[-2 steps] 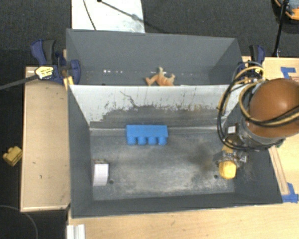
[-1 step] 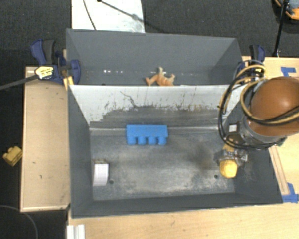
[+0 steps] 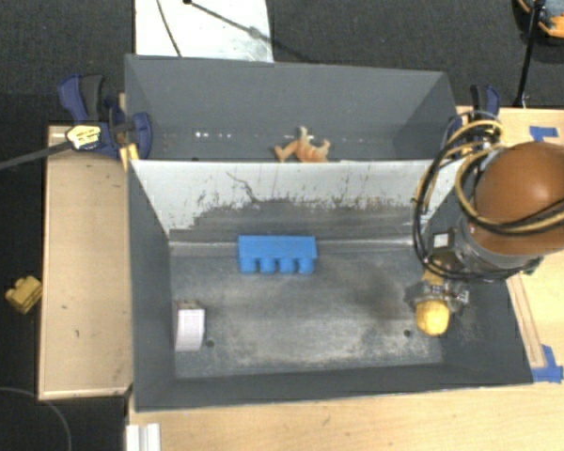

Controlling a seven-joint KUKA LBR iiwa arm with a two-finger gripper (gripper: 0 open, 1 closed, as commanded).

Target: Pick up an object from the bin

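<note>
A: Going L to R, what did we have in the bin (image 3: 152,280)?

B: A white block (image 3: 190,328) lay front L. A blue ridged block (image 3: 277,255) sat mid-floor nr the back step, and a small tan figure (image 3: 303,147) was up on the back ledge. All well apart.

A: And the tool?

B: The tool (image 3: 436,299) hung at the R end, right over a small yellow rounded thing (image 3: 433,321), touching it or just abt. We couldn't tell if it was spread, pressed together or pinching.

A: Handling?

B: We judged the yellow one light, prob. smooth & apt to roll or slip. We thought it best taken across its widest part, low down, w/ a centred squeeze. An off-centre pinch could've squirted it out.
</note>
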